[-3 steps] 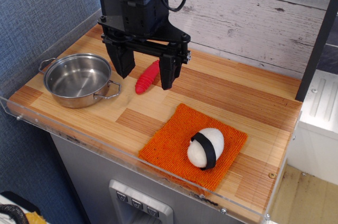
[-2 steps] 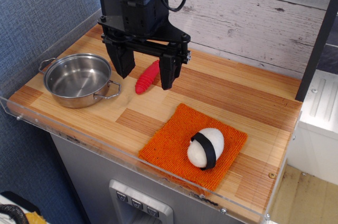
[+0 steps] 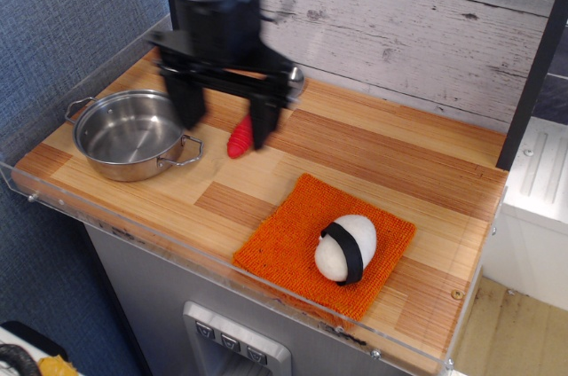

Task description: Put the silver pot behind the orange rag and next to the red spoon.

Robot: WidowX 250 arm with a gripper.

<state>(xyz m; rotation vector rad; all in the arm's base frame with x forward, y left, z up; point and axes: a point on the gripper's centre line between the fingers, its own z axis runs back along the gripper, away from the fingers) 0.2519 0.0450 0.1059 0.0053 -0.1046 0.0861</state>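
The silver pot [image 3: 131,132] stands empty at the left of the wooden table, its two wire loop handles showing. The orange rag [image 3: 293,238] lies at the front centre-right. The red spoon [image 3: 240,138] lies behind the rag, right of the pot; only the lower end of its ribbed handle and part of its metal bowl show behind my fingers. My black gripper [image 3: 224,124] hangs open and empty, blurred, its left finger over the pot's right rim and its right finger over the spoon.
A white rice ball with a black band [image 3: 345,248] sits on the rag. A clear acrylic rim [image 3: 133,232] runs along the table's front and right edges. A grey plank wall [image 3: 426,30] stands behind. A white appliance [image 3: 537,181] is at the right.
My gripper has moved left, from over the spoon towards the pot, and is blurred by the motion. The pot, rag, rice ball and spoon have not moved.
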